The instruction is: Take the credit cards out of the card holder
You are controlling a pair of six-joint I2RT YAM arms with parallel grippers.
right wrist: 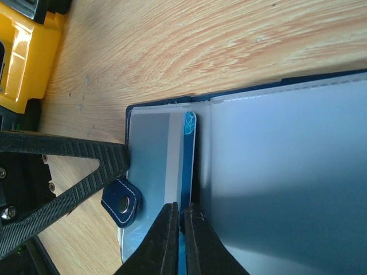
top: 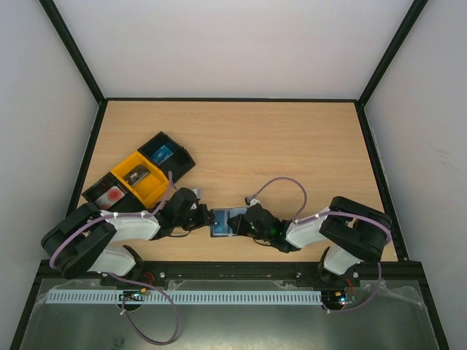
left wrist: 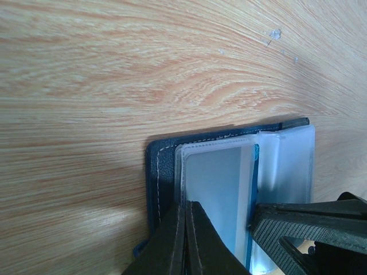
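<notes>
Anchoring the open card holder (top: 227,221) on the tabletop (top: 241,146), the left gripper (left wrist: 184,213) clamps its jaws on the holder's left edge, apparently so the right gripper (right wrist: 182,213), jaws pinched on the blue credit card (right wrist: 188,154) in its left panel, can pull.

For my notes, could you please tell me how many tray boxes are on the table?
3, in a diagonal row at left: the far black tray, the yellow tray between, the near black tray. None seems hidden.

No writing or label is legible anywhere.
</notes>
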